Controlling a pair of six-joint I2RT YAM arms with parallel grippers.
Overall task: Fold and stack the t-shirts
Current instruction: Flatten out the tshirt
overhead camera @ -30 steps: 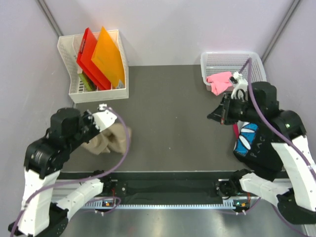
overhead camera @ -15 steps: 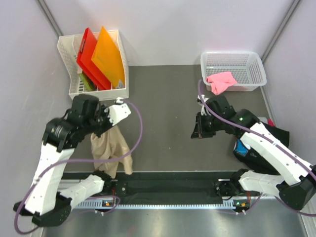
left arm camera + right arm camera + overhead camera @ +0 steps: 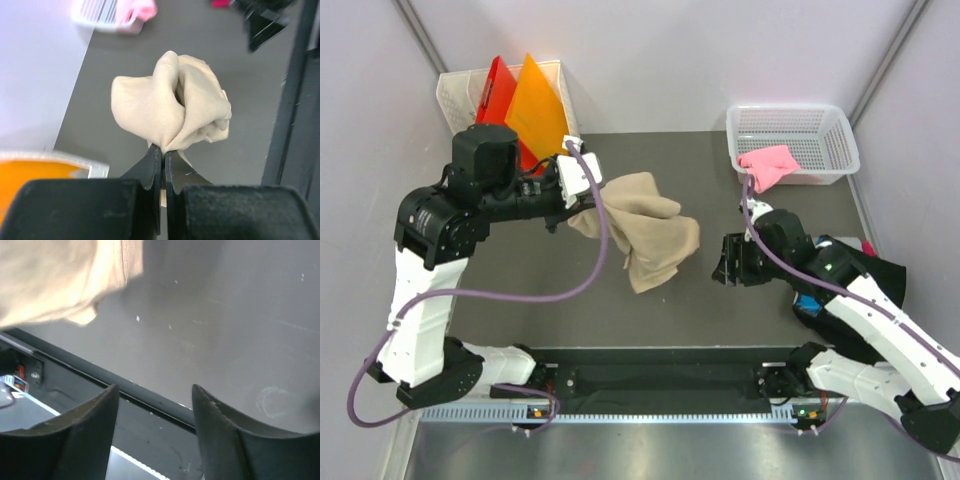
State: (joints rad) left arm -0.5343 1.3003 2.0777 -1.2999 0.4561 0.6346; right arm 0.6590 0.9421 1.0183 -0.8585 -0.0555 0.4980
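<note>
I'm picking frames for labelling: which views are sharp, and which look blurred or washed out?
Top external: sharp and evenly lit, no glare on the tan t-shirt. Left wrist: the shirt is crisp at the left gripper, but the white basket behind is smeared. Right wrist: the shirt's edge is pale and soft, the right gripper dark.

The table (image 3: 665, 165) is dark grey, with a tan t-shirt (image 3: 645, 235), pink t-shirt (image 3: 768, 165), red sheet (image 3: 497, 82) and orange sheet (image 3: 535, 110)

Tan t-shirt (image 3: 650, 235) has been swung from near-left edge out over mid-table, pinched by left gripper (image 3: 163, 150). Right gripper (image 3: 155, 390) has been lowered toward table centre, jaws parted.
</note>
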